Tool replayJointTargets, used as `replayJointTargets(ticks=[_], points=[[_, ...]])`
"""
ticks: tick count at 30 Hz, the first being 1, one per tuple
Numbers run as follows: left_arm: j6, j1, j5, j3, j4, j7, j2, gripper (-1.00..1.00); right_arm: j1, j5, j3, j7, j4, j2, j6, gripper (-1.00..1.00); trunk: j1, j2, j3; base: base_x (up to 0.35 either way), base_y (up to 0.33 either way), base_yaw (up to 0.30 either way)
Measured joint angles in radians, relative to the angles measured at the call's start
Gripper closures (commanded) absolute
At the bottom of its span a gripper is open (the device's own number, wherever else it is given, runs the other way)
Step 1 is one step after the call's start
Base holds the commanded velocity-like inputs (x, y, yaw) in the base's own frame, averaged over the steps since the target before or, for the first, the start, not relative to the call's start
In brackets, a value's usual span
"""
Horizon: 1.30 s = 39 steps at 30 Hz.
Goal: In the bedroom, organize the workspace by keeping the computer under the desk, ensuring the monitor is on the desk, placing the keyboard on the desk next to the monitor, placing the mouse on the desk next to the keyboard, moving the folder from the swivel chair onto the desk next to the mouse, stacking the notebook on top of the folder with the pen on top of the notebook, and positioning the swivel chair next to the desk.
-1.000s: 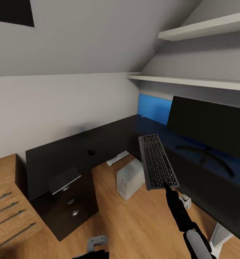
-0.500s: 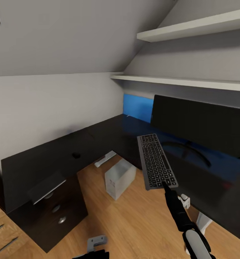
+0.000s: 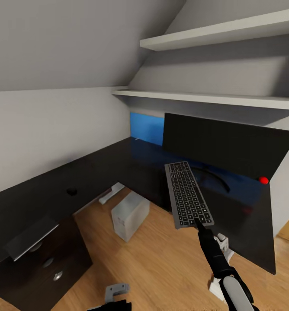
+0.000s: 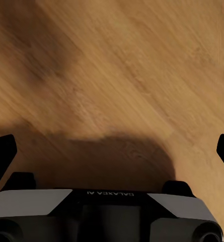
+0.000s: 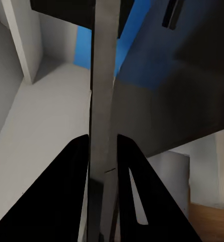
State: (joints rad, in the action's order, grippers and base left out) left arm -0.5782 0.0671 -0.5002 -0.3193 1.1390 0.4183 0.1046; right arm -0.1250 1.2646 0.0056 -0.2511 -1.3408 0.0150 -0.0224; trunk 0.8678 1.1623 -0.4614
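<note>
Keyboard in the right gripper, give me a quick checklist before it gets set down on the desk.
1. Right gripper clamped on keyboard: ok, fingers pinch its near edge.
2. Keyboard over the desk: not ok, partly above floor.
3. Monitor on desk: ok.
4. Bare desk in front of monitor: ok.
5. Computer under desk: cannot tell, beside its edge.
6. Left gripper free: ok, open.

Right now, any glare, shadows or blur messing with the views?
Head view: glossy desk mirrors the blue back panel; monitor is flat black. Left wrist view: a soft dark shadow lies on the wood floor. Right wrist view: keyboard seen edge-on, slightly soft.
</note>
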Motion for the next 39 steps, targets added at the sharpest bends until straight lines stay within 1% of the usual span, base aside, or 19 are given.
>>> replayJointTargets(ticks=[6, 9, 16, 31, 33, 35, 39], points=[[0.0, 0.0, 0.0, 0.0, -0.002, -0.001, 0.0, -1.0, 0.0, 0.0, 0.0, -0.001, 0.0, 0.0, -0.001, 1.0, 0.0, 0.0, 0.0, 0.0, 0.0, -0.194], [0.0, 0.0, 0.0, 0.0, -0.002, -0.002, 0.0, -1.0, 0.0, 0.001, -0.002, -0.004, 0.0, 0.001, -0.004, 1.0, 0.0, 0.0, -0.001, -0.079, 0.0, -0.019], [0.0, 0.0, 0.0, 0.0, -0.002, 0.0, 0.0, -1.0, 0.0, 0.002, 0.001, -0.005, -0.001, 0.001, -0.005, 1.0, 0.0, 0.0, -0.001, -0.24, 0.0, -0.002], [-0.002, 0.0, 0.0, 0.0, -0.003, 0.0, 0.001, -1.0, 0.0, 0.006, -0.001, -0.007, -0.002, -0.001, -0.004, 1.0, 0.0, 0.0, -0.001, -0.032, 0.0, 0.0], [-0.001, 0.0, 0.0, -0.007, -0.005, 0.0, 0.002, -1.0, 0.0, 0.007, 0.0, -0.004, -0.001, -0.002, 0.0, 1.0, 0.001, 0.0, -0.001, -0.302, 0.0, 0.0], [-0.001, 0.0, 0.0, -0.03, -0.009, 0.002, 0.002, -1.0, 0.0, 0.007, 0.0, -0.003, 0.0, -0.002, 0.001, 1.0, 0.001, 0.0, -0.001, -0.323, 0.0, 0.0], [-0.002, 0.0, 0.0, -0.045, -0.011, 0.003, 0.002, -1.0, 0.0, 0.006, 0.0, -0.002, 0.0, -0.002, 0.002, 1.0, 0.001, 0.0, -0.001, -0.331, 0.0, 0.0]])
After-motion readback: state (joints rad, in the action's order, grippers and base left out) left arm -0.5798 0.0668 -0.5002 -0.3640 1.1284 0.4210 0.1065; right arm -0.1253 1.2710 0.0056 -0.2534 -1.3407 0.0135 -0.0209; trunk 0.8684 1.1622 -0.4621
